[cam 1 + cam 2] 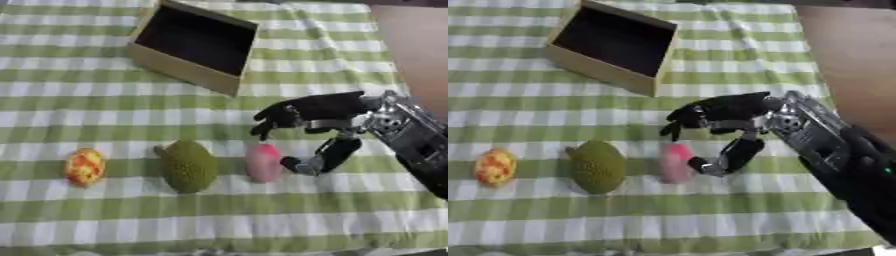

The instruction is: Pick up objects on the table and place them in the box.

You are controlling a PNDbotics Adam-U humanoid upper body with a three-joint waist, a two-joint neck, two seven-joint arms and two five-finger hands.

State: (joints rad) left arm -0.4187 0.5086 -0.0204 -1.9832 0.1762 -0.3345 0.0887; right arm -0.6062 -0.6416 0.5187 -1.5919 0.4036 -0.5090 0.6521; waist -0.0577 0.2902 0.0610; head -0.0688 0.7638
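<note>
Checked cloth (pixel 105 100), blurred pink object (pixel 263 162)

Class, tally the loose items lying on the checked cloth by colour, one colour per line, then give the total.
Orange-and-yellow item: 1
Green bumpy item: 1
Pink item: 1
Total: 3

No readable text, labels, nos. or signs on anything.
</note>
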